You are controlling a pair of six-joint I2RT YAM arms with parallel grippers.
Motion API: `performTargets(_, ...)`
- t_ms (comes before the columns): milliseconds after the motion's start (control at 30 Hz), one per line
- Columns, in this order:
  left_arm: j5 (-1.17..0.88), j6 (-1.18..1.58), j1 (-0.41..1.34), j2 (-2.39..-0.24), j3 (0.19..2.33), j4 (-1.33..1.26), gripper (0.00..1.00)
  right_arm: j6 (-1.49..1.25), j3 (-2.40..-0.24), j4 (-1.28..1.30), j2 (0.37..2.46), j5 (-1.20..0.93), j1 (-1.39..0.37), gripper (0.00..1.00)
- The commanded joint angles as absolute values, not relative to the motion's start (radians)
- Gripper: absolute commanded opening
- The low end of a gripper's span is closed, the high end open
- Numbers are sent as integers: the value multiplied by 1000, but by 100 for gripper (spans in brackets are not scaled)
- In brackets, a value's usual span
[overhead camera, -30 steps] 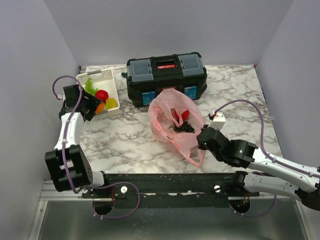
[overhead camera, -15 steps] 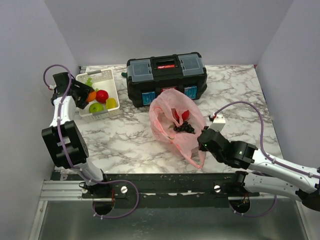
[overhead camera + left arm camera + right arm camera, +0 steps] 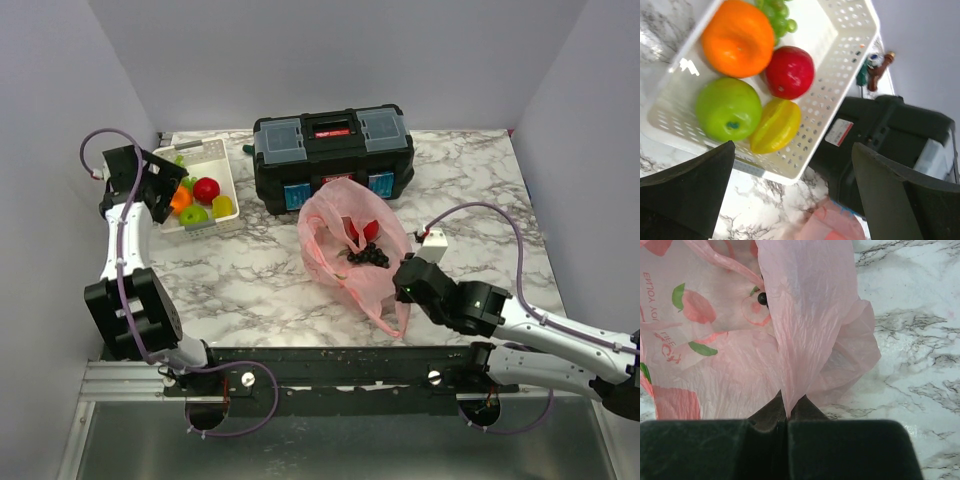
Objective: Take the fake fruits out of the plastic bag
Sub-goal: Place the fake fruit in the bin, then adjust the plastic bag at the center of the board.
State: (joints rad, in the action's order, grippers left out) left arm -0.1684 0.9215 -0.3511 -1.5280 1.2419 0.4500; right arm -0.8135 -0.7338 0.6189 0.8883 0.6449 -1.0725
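The left gripper (image 3: 792, 165) hangs with its jaws spread wide and nothing between them, over a white basket (image 3: 840, 65) that sits left of the toolbox (image 3: 333, 150). In the basket lie an orange (image 3: 737, 37), a red apple (image 3: 789, 71), a green apple (image 3: 728, 108) and a star fruit (image 3: 775, 125), packed close together, with pale grapes (image 3: 776, 15) at the far end. The right gripper (image 3: 785, 421) is clamped tight on a fold of the pink bag (image 3: 345, 250), at the bag's near edge. The bag lies on the marble table (image 3: 250, 280) just in front of the toolbox, mouth gaping upward. Inside it show dark grapes (image 3: 368, 256) and a red fruit (image 3: 368, 230) just behind them, nearer the toolbox. The bag looks thin, limp and crinkly, likely to slide and bunch unless pinned, so a pinch on a gathered fold seems right. The fruits look light, hard and glossy, so probably slippery. The grapes are knobbly and may be best grasped across the middle of the bunch, and the round fruit across its widest part.
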Motion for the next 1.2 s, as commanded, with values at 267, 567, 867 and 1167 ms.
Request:
performTargets(267,-480,777,81,-1297,1060,283,89,-813,-785,624,935,650,-1077,1)
performTargets(567,-643,608,356,-1071,869,113,85,-602,-931,524,1015,638,-1077,1)
performTargets(867,-581,587,436,-973,801,112,84,-373,-1269,393,1331,255,-1080,1)
performTargets(1167,-561,571,457,-990,694,97,82,-450,-1085,427,1311,201,-1106,1)
